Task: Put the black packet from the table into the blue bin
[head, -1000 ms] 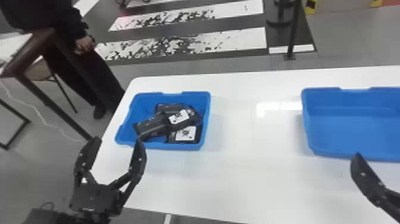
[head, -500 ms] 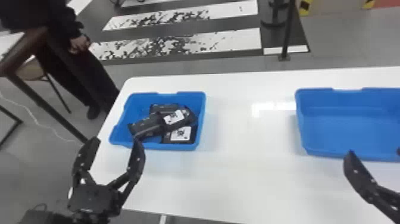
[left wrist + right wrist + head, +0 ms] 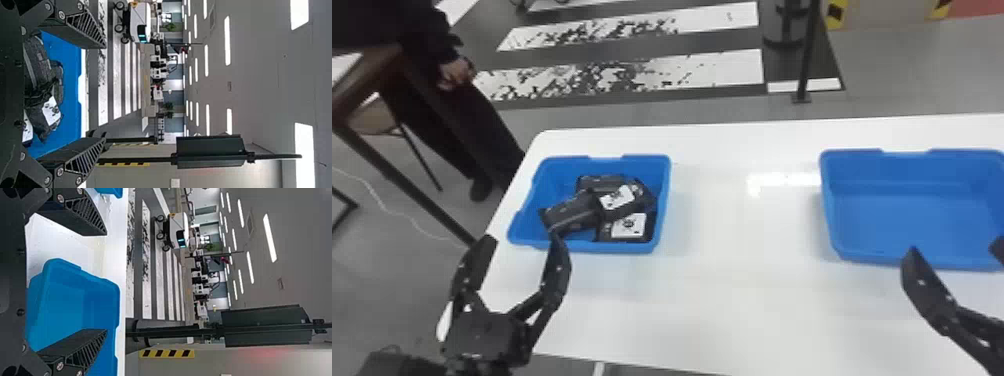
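Several black packets with white labels lie heaped in the left blue bin on the white table. My left gripper stands open at the near left of that bin, nothing between its fingers. In the left wrist view the open left gripper faces past the packets in the bin. The right blue bin holds nothing. At its near side is my right gripper; in the right wrist view the right gripper is spread open, the bin beyond it.
A stretch of white table separates the two bins. Behind the table stands a dark post on the floor. A person is beside a brown table at the far left.
In the head view the bins and table have shifted a little to the left. The right gripper also sits farther left, and its second fingertip has come into view. The left gripper stays open.
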